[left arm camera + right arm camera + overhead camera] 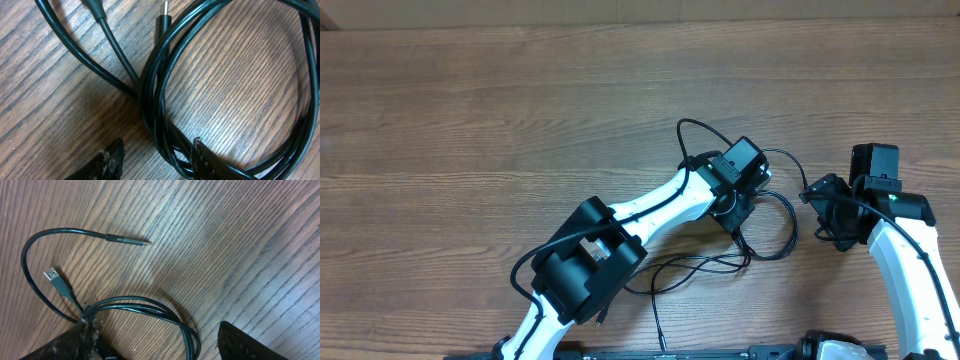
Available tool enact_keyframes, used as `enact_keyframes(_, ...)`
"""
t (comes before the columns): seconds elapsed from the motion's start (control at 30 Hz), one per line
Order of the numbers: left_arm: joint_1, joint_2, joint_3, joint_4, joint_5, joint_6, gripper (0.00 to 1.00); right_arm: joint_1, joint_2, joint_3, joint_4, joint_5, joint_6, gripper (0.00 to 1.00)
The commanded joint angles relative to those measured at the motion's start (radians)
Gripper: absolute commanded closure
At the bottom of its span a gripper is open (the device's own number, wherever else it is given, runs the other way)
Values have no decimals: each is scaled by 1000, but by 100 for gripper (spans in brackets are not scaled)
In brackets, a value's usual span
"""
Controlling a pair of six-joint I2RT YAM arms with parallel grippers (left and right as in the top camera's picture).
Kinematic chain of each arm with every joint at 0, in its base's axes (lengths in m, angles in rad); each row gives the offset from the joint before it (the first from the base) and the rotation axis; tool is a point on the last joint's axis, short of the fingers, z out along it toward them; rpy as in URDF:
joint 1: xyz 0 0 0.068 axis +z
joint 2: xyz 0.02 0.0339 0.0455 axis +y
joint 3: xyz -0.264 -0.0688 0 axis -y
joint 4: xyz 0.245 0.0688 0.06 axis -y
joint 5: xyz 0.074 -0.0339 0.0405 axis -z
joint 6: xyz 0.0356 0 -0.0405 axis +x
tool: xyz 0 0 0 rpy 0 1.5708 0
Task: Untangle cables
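Thin black cables (787,228) lie in a loose coil on the wooden table between the two arms. My left gripper (736,208) is open and low over the coil. In the left wrist view the bundled strands (155,100) run between its fingers (157,161), close to the right finger, and a small plug (164,20) lies at the top. My right gripper (818,196) is open at the coil's right side. In the right wrist view a cable loop (165,311) lies between its fingers (160,342). A USB plug (52,275) and a thin plug (131,240) lie beyond.
One cable loop (698,128) arcs past the left wrist toward the table's far side. Another strand (658,285) trails toward the front edge near the left arm's base. The table (470,120) is brown wood.
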State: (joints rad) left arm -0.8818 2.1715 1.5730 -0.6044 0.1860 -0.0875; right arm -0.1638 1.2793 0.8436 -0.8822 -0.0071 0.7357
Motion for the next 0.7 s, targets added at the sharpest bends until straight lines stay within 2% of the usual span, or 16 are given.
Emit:
enact_keyframes(0.0, -20, 16, 0, 5, -3, -27, 56, -6, -5, 16, 5, -7, -4, 23)
enact_keyframes(0.2, -30, 16, -1, 11, -10, -30, 58, -6, -5, 16, 5, -7, -3, 23)
enact_keyframes(0.33, -30, 16, -5, 13, -11, -32, 66, -6, -5, 16, 5, -7, -4, 23)
enact_keyframes(0.57, -30, 16, -56, 40, -10, -48, 67, -6, -5, 16, 5, -7, -3, 23)
enact_keyframes(0.6, -30, 16, -56, 40, -10, -48, 72, -6, -5, 16, 5, -7, -3, 23)
enact_keyframes(0.63, -29, 16, -56, 40, -10, -48, 81, -6, -5, 16, 5, -7, -3, 23)
enact_keyframes(0.67, -29, 16, -55, 41, -11, -48, 96, -6, -5, 16, 5, -7, -3, 23)
